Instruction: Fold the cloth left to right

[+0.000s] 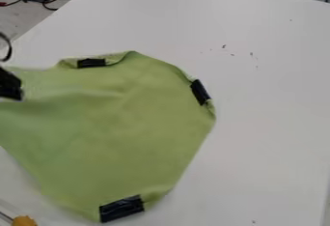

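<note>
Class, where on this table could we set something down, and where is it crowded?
The widest bare patch of table lies between the green cloth and the picture's right edge. Another, with a few dark specks, stretches from the cloth's top to the far edge. It is crowded at left: black hand by the cloth, orange thing below.

Can't see the green cloth [122, 123] past the left edge. Can't see the rest of the black gripper [9, 85] there either, or tell how it meets the cloth. Can't follow the black loop [10, 50] above it past the same edge. Can't identify the yellow-orange thing [24, 221], cut off at bottom left. Can't make out the specks [224, 47] on the counter [270, 104]; too small. Can't sort the blurred cables [48, 0], top left.
</note>
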You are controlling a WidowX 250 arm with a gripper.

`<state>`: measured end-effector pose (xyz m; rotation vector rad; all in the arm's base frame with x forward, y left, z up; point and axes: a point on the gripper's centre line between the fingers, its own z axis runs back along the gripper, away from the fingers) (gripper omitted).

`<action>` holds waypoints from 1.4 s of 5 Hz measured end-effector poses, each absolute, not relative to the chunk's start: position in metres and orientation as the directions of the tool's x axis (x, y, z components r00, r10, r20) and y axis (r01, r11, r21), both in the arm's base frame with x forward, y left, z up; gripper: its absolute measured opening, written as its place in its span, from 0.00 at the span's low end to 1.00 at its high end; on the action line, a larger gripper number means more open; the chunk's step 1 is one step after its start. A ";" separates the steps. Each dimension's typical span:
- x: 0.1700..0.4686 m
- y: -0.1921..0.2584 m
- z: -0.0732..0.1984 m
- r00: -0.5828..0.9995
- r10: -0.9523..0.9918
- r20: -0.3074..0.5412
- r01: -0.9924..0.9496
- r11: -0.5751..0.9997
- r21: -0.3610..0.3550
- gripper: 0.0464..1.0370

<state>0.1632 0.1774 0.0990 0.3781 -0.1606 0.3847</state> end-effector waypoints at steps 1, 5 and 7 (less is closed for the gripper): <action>0.195 0.153 0.110 0.929 0.279 0.242 -0.349 0.878 0.327 0.01; 0.327 0.018 0.113 0.979 -0.023 0.201 -0.040 0.952 0.305 0.01; 0.360 -0.025 0.101 0.972 -0.145 0.185 0.090 0.957 0.276 0.01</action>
